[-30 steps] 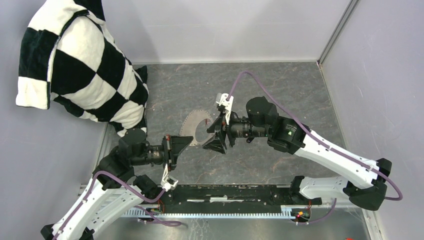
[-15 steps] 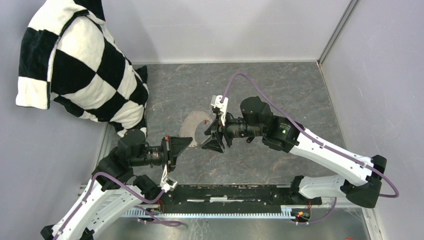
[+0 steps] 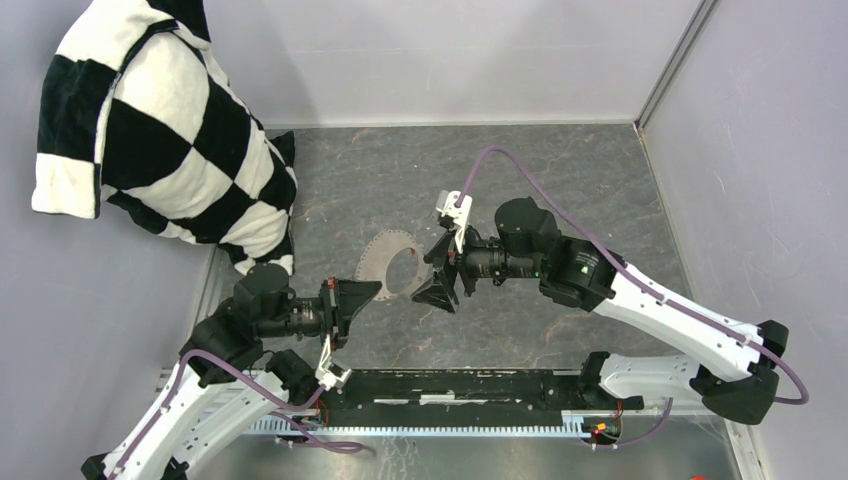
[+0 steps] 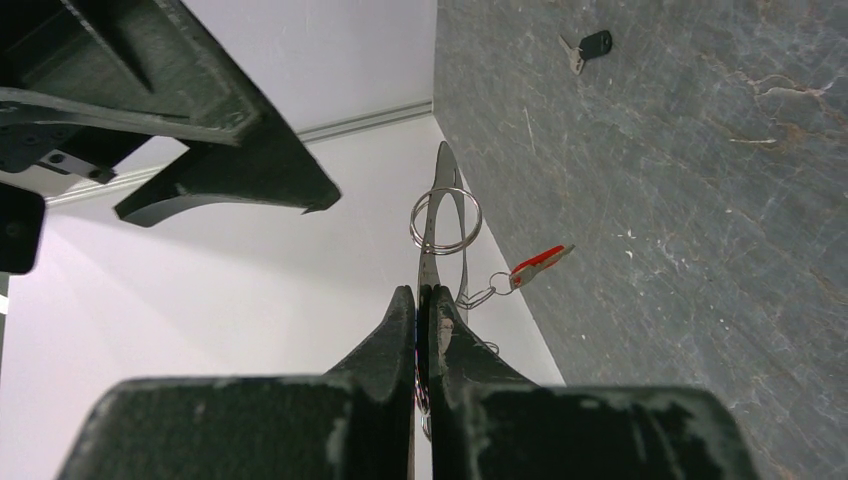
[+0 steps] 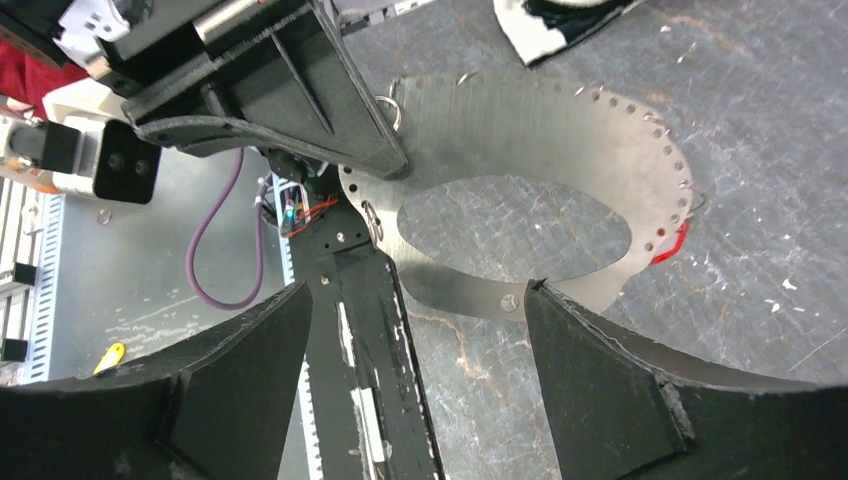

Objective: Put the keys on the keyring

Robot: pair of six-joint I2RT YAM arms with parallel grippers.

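Presently gripping: left gripper point(image 4: 418, 295) is clamping the keyring's point(image 5: 560, 150) left edge; red key point(image 4: 540, 260) is dangling from it
Right gripper point(image 5: 420, 330): hovering wide open, empty, just right of the ring
Black key point(image 4: 593, 43): lying loose on the table point(image 4: 700, 300), seemingly well apart
Doing well: keeping the ring steady; taking the key by its head

The keyring point(image 3: 375, 258), a large flat oval loop of thin silvery metal, is near the middle of the grey stone-patterned table point(image 3: 560, 180). The left pincer point(image 4: 420, 295) is closed on its near-left rim. The right pincer point(image 5: 418, 290), fingers apart, is just at its right. A small silver key with a red plastic tag point(image 4: 540, 262) hangs at the rim. A small silver key with a black plastic head point(image 4: 590, 45) lies on the table, well apart. A black-and-white checked cushion point(image 3: 150, 130) is at the far left.
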